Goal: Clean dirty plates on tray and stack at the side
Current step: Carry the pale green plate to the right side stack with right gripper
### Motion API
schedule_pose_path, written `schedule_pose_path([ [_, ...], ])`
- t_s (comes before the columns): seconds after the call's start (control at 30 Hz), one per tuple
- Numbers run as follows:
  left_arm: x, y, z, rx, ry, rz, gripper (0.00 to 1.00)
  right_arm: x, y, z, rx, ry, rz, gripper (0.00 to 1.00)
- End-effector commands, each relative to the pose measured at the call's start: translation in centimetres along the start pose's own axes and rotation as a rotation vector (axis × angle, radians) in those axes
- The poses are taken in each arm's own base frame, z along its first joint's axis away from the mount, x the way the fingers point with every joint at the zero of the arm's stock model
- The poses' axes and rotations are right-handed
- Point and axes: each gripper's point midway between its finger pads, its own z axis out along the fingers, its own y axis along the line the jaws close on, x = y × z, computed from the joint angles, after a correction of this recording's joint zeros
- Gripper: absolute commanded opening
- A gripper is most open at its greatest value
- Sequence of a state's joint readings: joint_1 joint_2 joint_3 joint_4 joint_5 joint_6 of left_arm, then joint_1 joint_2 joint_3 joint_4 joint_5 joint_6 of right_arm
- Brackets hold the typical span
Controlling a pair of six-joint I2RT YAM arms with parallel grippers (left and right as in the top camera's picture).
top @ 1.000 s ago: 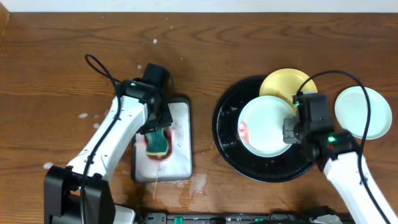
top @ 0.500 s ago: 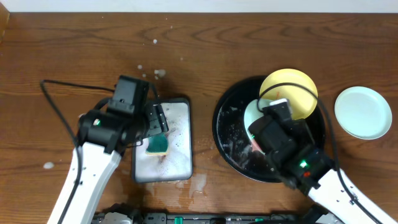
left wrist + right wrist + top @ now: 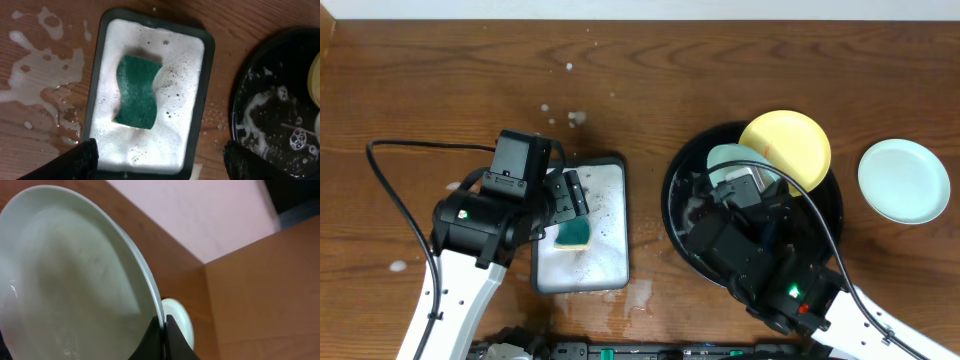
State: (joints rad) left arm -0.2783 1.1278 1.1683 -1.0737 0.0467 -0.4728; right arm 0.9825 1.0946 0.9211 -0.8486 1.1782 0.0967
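My right gripper [image 3: 163, 336] is shut on the rim of the pale blue-white plate [image 3: 75, 280] and holds it lifted and tilted on edge. From overhead, the right gripper [image 3: 752, 195] and arm cover most of this plate [image 3: 723, 157] above the large black tray [image 3: 672, 205]. The yellow plate [image 3: 785, 148] rests on the tray's far rim. The mint green plate [image 3: 903, 180] lies on the table to the right of the tray and shows behind the held plate [image 3: 178, 322]. My left gripper [image 3: 160, 170] is open and empty above the foamy small tray.
A green sponge [image 3: 137, 91] lies in white foam in the small white dark-rimmed tray [image 3: 207, 75], also seen from overhead [image 3: 620, 215]. Water and foam puddles [image 3: 42, 65] lie on the wood left of it. The black tray [image 3: 270, 110] holds suds.
My left gripper let go of the sponge and drew back from it. My right gripper lifted the pale blue-white plate off the black tray, tipped it on edge and moved left.
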Motion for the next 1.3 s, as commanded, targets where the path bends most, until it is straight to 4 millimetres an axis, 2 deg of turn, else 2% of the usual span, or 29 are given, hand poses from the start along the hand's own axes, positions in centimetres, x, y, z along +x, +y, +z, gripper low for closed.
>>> schedule_pose_path([
  [0.0, -0.14, 0.04, -0.10, -0.002, -0.003, 0.002, 0.81, -1.43, -2.21, -0.99, 0.089, -0.045, -0.017, 0.01],
  [1.27, -0.14, 0.04, -0.10, -0.002, -0.003, 0.002, 0.82, -1.93, -2.22, -1.33, 0.096, -0.066, 0.003, 0.01],
])
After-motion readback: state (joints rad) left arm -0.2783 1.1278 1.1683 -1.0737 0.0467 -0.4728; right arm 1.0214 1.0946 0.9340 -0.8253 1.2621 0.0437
